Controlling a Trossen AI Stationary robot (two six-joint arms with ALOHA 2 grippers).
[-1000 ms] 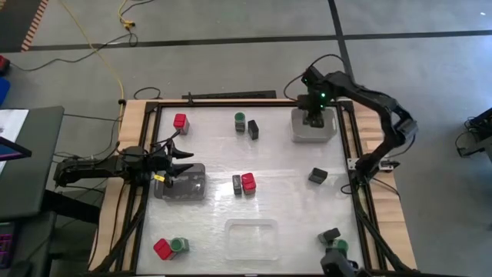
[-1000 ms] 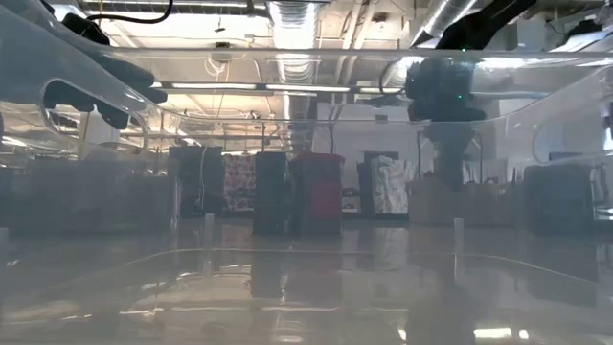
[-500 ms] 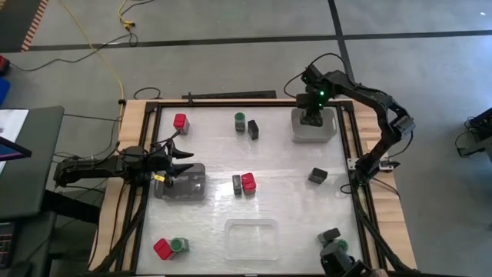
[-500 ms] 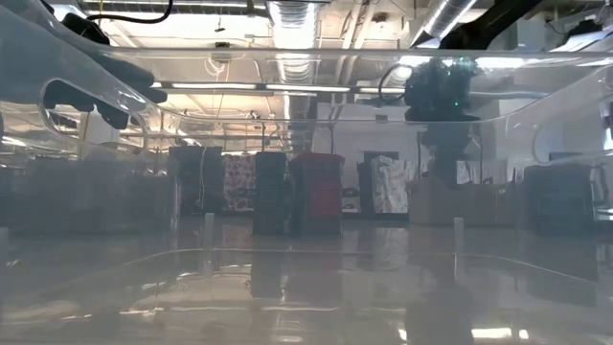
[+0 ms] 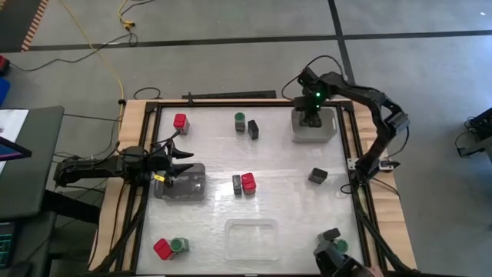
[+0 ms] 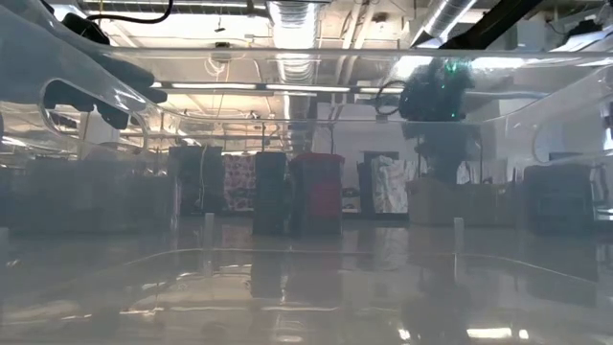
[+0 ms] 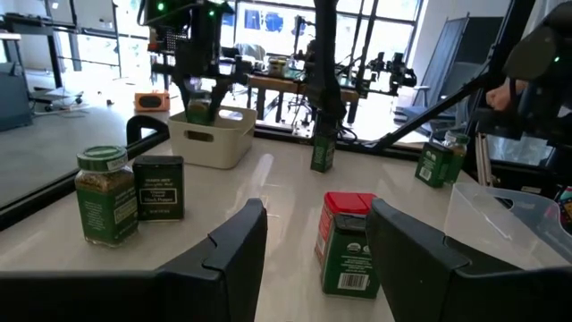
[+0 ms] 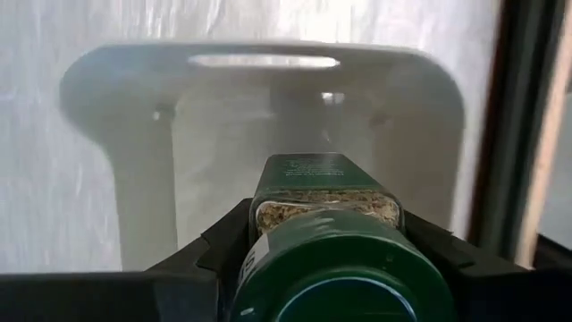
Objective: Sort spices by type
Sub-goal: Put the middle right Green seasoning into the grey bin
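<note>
No legible text on labels

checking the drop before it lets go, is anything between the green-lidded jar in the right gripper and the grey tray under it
Nothing visible. The right gripper holds the green-lidded jar directly over the grey tray, whose floor shows bare below it.

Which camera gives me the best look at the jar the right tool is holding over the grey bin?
The right wrist view: green-lidded jar fills it, clamped above the grey bin. High view hides it under the right tool; low view blurs it.
</note>
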